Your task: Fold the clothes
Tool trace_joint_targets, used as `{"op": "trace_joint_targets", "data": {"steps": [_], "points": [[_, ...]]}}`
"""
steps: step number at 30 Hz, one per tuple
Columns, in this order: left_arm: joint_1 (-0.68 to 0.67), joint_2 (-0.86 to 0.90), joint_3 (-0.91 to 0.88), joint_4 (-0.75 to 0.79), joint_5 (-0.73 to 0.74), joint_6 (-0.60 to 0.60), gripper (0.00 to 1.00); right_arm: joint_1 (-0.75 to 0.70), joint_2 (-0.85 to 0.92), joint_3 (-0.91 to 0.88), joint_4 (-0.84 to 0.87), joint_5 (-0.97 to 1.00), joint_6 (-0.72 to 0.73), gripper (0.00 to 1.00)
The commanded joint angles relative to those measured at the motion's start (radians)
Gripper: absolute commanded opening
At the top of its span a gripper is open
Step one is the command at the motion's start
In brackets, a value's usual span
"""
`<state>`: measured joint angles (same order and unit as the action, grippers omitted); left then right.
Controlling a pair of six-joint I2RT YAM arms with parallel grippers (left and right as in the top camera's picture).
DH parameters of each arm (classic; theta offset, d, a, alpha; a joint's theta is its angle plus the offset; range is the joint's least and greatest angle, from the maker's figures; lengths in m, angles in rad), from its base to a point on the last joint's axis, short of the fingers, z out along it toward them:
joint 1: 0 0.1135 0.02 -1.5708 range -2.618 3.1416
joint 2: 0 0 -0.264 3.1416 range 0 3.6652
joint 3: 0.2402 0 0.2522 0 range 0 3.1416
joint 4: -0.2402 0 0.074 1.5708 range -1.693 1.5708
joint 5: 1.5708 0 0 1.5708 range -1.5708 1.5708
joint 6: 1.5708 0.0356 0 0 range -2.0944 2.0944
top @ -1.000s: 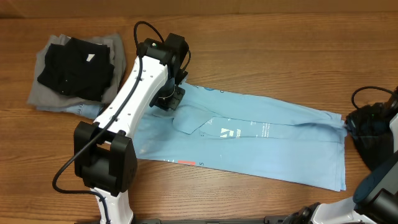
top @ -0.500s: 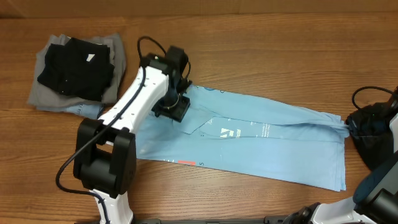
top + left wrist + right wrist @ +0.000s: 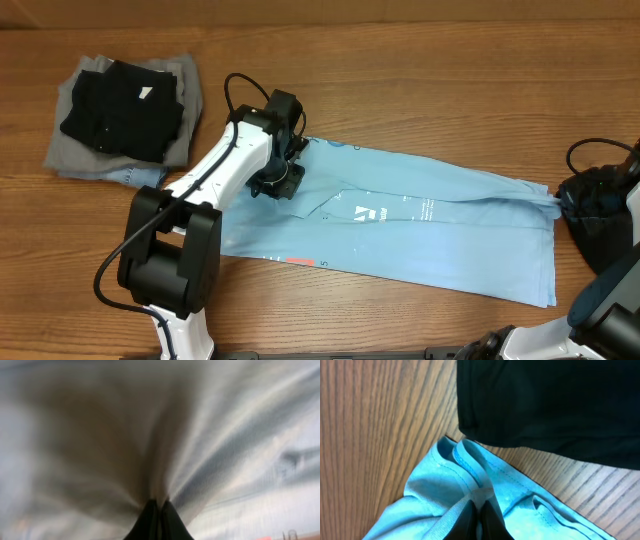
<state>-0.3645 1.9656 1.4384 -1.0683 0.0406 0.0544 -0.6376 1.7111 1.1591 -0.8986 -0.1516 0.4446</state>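
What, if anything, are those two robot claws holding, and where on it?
Both hold the blue shirt: left gripper pinches bunched fabric near the collar; right gripper pinches the opposite end's corner, beside a black garment.

Wood table (image 3: 450,90), mid-brown, grain running left-right w/ darker streaks. Paler strip along the far edge. Light even and soft. Same grain close up in right wrist view (image 3: 370,420).

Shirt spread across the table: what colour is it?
Light sky-blue shirt with white printed lettering; the overhead view shows it best.
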Motion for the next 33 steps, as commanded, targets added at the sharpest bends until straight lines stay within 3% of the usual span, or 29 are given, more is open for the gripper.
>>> {"op": "trace_joint_targets", "data": {"steps": [1,7,17,24,30,31,32,33], "points": [[0.029,-0.017,0.177,-0.113,-0.052,0.001,0.04,0.002,-0.027,0.015,0.008,-0.011,0.005,0.04],[0.050,-0.017,0.350,-0.233,-0.051,-0.002,0.04,0.002,-0.027,0.015,0.002,-0.022,-0.003,0.04],[0.050,-0.017,0.356,-0.519,-0.040,-0.017,0.04,0.000,-0.027,0.015,-0.132,0.092,-0.002,0.04],[0.050,-0.017,0.355,-0.536,-0.040,-0.018,0.11,-0.001,-0.028,0.015,-0.203,0.196,-0.002,0.04],[0.050,-0.017,0.355,-0.541,-0.040,-0.017,0.21,-0.001,-0.028,0.015,-0.226,0.198,-0.003,0.18],[0.050,-0.017,0.355,-0.542,-0.041,-0.017,0.27,-0.001,-0.028,0.015,-0.231,0.200,-0.003,0.27],[0.050,-0.017,0.355,-0.543,-0.047,-0.017,0.30,-0.001,-0.028,0.015,-0.238,0.200,-0.003,0.52],[0.050,-0.017,0.355,-0.542,-0.050,-0.017,0.31,0.000,-0.028,0.015,-0.241,0.200,-0.003,0.56]]}}
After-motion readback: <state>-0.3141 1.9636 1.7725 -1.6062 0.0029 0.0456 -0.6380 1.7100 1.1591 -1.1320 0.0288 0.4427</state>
